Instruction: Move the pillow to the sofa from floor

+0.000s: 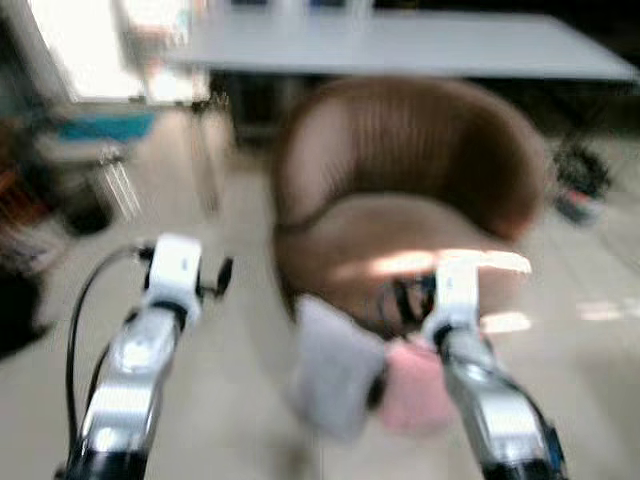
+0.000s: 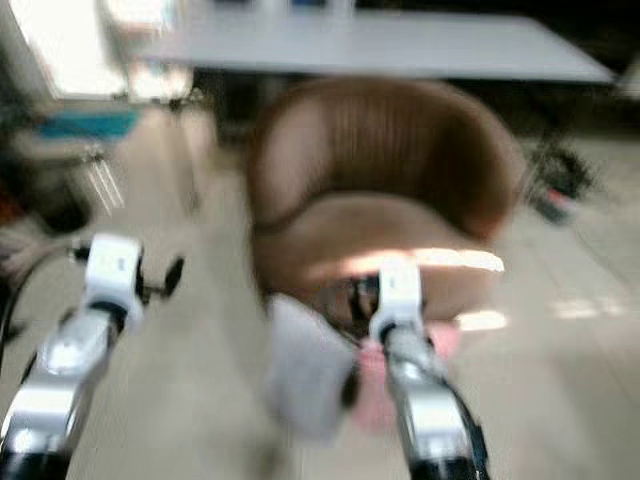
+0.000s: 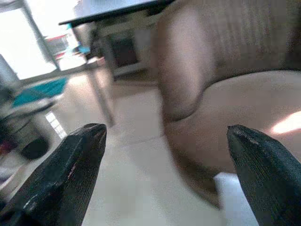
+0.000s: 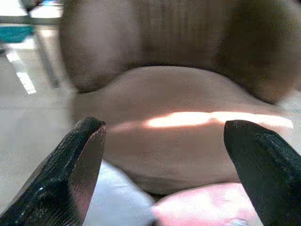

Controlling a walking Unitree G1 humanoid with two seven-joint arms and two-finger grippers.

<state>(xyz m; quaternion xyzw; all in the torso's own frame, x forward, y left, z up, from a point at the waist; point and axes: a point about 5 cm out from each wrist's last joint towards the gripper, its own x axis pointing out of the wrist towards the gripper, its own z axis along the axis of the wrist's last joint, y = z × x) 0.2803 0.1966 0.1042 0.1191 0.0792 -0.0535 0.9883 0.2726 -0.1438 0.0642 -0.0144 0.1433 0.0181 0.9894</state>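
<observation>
The head views are blurred. A brown round sofa (image 1: 400,200) stands straight ahead. On the floor at its front lie a pale grey pillow (image 1: 335,365) and, touching it on the right, a pink pillow (image 1: 415,385). My right gripper (image 4: 164,160) is open, raised just above the two pillows and pointing at the sofa seat; the grey pillow (image 4: 117,197) and the pink pillow (image 4: 202,207) show below its fingers. My left gripper (image 3: 167,160) is open and holds nothing, left of the sofa above bare floor, with a corner of the grey pillow (image 3: 235,197) beside one finger.
A long grey table (image 1: 400,45) stands behind the sofa. Metal chair legs (image 1: 115,185) and dark clutter sit at the left, and dark objects (image 1: 580,180) lie on the floor at the right. Pale floor (image 1: 230,400) spreads around the sofa.
</observation>
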